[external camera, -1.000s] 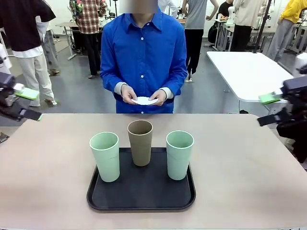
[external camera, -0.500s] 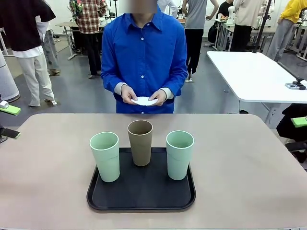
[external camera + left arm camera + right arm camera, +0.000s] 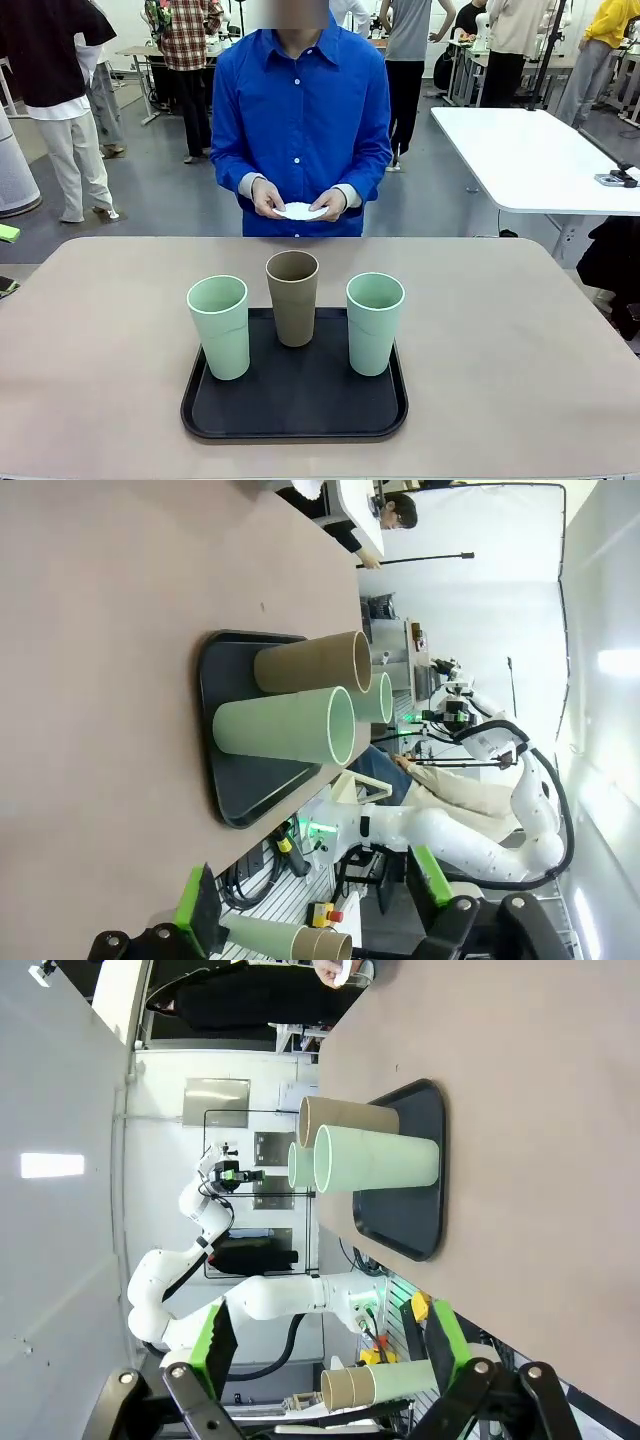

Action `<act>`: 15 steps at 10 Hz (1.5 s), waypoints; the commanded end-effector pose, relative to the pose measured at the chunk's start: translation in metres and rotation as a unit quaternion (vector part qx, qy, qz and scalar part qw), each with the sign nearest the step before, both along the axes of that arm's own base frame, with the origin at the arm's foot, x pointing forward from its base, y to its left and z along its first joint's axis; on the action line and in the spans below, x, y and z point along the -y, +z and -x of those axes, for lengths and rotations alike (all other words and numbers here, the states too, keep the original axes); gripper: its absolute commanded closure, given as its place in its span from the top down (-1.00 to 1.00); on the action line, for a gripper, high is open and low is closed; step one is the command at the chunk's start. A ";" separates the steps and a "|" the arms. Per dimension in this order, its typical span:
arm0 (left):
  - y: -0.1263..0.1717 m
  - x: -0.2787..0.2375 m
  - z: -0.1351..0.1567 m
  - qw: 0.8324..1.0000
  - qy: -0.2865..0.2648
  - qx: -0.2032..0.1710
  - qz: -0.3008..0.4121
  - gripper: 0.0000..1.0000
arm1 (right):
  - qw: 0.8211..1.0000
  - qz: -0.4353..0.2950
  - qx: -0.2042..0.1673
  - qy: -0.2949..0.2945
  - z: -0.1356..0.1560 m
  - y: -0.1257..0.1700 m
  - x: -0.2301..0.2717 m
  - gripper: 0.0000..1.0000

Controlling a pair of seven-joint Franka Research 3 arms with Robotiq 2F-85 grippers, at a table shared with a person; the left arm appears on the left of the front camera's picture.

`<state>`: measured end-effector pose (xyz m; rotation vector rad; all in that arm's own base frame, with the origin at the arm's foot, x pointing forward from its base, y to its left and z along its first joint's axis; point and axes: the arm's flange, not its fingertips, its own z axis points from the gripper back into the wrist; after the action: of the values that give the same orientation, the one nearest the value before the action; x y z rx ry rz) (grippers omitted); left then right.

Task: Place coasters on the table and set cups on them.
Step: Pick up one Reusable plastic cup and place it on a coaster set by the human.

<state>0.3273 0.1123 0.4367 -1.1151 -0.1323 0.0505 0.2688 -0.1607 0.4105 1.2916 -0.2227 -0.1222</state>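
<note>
On the black tray (image 3: 295, 412), mid-desk (image 3: 520, 350), three cups stand upright, grouped for picking: left mint-green cup (image 3: 219, 325), tan cup (image 3: 293, 296), right mint-green cup (image 3: 374, 322). Beyond the tray, the person's hands (image 3: 268, 196) hold the white coasters (image 3: 301, 211), seemingly ready to lay; their number I cannot count. The left pincer (image 3: 312, 895) and right pincer (image 3: 332, 1345) gape wide and empty, one off each side of the tray.

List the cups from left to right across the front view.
On the black tray: left mint green cup → tan-brown cup → right mint green cup.
</note>
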 end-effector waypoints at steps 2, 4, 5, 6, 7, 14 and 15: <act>-0.001 0.002 -0.001 1.000 -0.004 -0.001 0.006 1.00 | 1.000 0.000 0.000 0.006 0.001 -0.001 -0.003 1.00; -0.001 0.002 -0.001 1.000 -0.004 -0.001 0.006 1.00 | 1.000 0.000 0.000 0.006 0.001 -0.001 -0.003 1.00; -0.001 0.002 -0.001 1.000 -0.004 -0.001 0.006 1.00 | 1.000 0.000 0.000 0.006 0.001 -0.001 -0.003 1.00; -0.001 0.002 -0.001 1.000 -0.004 -0.001 0.006 1.00 | 1.000 0.000 0.000 0.006 0.001 -0.001 -0.003 1.00; -0.001 0.002 -0.001 1.000 -0.004 -0.001 0.006 1.00 | 1.000 0.000 0.000 0.006 0.001 -0.001 -0.003 1.00; -0.001 0.002 -0.001 1.000 -0.004 -0.001 0.006 1.00 | 1.000 0.000 0.000 0.006 0.001 -0.001 -0.003 1.00; -0.001 0.002 -0.001 1.000 -0.004 -0.001 0.006 1.00 | 1.000 0.000 0.000 0.006 0.001 -0.001 -0.003 1.00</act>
<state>0.3279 0.1098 0.4356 -1.1181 -0.1221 0.0469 0.2693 -0.1579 0.4118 1.2820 -0.2122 -0.1187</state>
